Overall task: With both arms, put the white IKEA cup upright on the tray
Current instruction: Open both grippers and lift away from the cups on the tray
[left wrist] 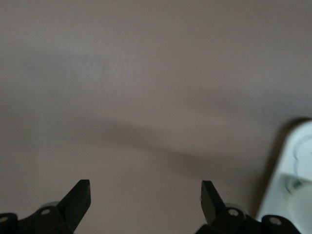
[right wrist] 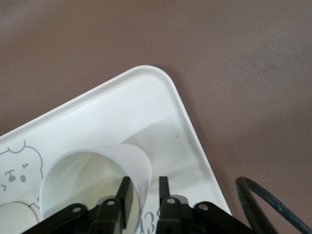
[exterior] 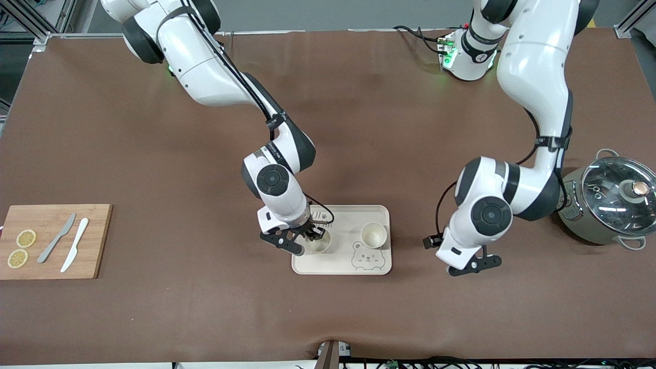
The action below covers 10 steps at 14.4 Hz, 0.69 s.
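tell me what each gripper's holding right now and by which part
The right gripper straddles the rim wall of a white cup standing on the tray, one finger inside, one outside. The left gripper is open, holding nothing.

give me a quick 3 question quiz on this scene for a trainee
1. True or false: both cups stand upright on the tray.
2. What straddles the wall of the cup under the right gripper? A) its fingers B) a knife C) a lid
3. What is the left gripper over?

Key
1. True; the second cup is toward the left arm's end.
2. A
3. Bare table beside the tray, jaws open, moving.
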Motion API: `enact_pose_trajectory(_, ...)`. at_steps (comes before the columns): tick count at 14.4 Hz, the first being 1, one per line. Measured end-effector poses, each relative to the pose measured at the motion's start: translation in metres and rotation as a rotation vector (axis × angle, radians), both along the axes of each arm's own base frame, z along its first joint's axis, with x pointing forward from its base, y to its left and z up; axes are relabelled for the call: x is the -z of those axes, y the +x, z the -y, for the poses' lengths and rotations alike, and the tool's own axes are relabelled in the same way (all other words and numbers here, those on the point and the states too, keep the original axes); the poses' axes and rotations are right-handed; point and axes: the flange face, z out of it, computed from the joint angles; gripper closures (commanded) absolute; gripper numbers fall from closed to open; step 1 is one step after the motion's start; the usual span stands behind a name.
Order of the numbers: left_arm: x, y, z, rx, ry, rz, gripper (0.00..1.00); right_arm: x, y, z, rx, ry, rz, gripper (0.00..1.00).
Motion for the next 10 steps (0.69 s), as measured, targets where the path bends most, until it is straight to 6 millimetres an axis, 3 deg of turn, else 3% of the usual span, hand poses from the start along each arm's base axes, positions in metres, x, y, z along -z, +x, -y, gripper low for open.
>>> enact_pose_trajectory(2, 0.021, 0.011, -0.024, 0.009, -0.012, 0.021, 0.00, 0.000, 0.001, 0.001, -0.023, -0.034, 0.023, 0.00)
enact_pose_trajectory(4, 0.015, 0.018, -0.041, 0.011, -0.035, 0.030, 0.00, -0.007, 0.004, 0.002, -0.028, -0.044, 0.038, 0.00)
enact_pose_trajectory(6, 0.009, 0.019, -0.041, 0.008, -0.048, 0.036, 0.00, -0.027, 0.006, 0.005, -0.029, -0.060, 0.029, 0.00)
enact_pose_trajectory(8, 0.011, 0.018, -0.039, 0.010, -0.051, 0.031, 0.00, -0.072, 0.004, 0.010, -0.040, -0.087, 0.004, 0.00)
enact_pose_trajectory(10, 0.014, 0.016, -0.036, 0.008, -0.059, 0.023, 0.00, -0.140, -0.004, 0.020, -0.038, -0.110, -0.022, 0.00)
